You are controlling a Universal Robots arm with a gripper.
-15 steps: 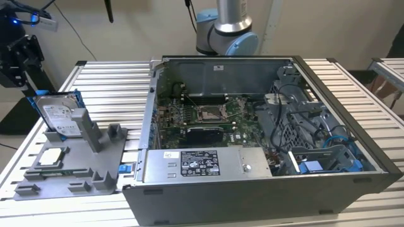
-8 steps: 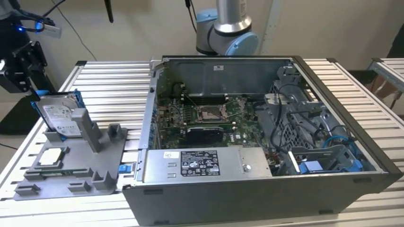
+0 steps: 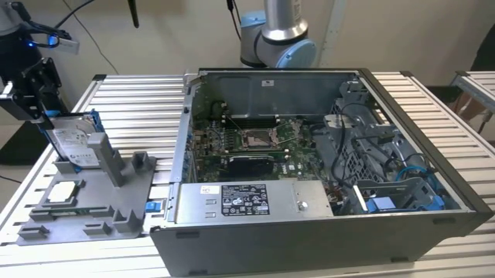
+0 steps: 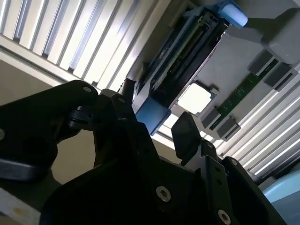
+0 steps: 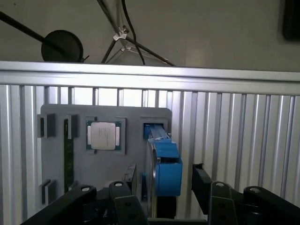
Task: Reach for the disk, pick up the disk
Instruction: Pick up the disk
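The disk (image 3: 69, 141) is a silver hard drive with a white label, clipped in a blue frame. It stands on edge in a slot at the back of the grey fixture (image 3: 101, 202), at the exterior view's left. My black gripper (image 3: 48, 116) sits at the disk's upper end. In the first wrist view the disk (image 5: 166, 164) appears edge-on between the two fingers, with a small gap on each side. The second wrist view shows the blue frame end (image 4: 152, 115) between the fingers of the gripper (image 4: 157, 110). The gripper (image 5: 163, 176) is open.
On the fixture lie a small square silver chip (image 5: 106, 136) and a green memory stick (image 5: 69, 154). An open computer case (image 3: 309, 174) takes up the middle and right of the slatted metal table (image 3: 131, 98). An arm's base (image 3: 279, 40) stands behind the case.
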